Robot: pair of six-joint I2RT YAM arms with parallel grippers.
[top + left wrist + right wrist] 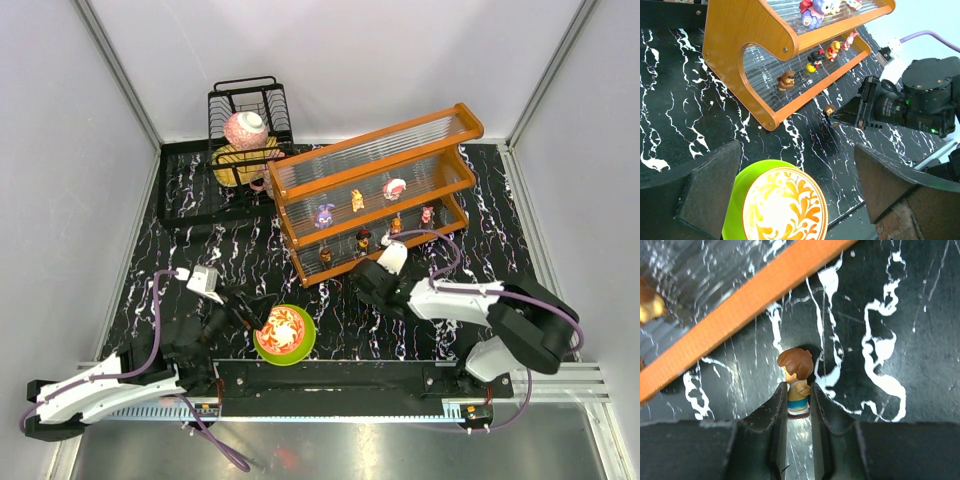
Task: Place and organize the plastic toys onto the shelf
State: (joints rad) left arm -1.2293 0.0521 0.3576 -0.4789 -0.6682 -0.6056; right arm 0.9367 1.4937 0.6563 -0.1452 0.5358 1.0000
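Right jaws on figurine (796, 371) (shelf (740, 305) beside)

- No text, label, brand name, number or sign could be read in any view.
- The bowl (736, 197) bore only an orange swirl pattern, without letters.

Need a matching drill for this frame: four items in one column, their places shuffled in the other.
1. brown-haired figurine
2. purple figurine
3. green-rimmed bowl
4. black wire rack

A. on the shelf, upper row of toys
B. behind the shelf's left end
C. under the open left tool
D. on the table, pinched by the right tool

Pairs: 1-D, 2-A, 3-C, 4-B
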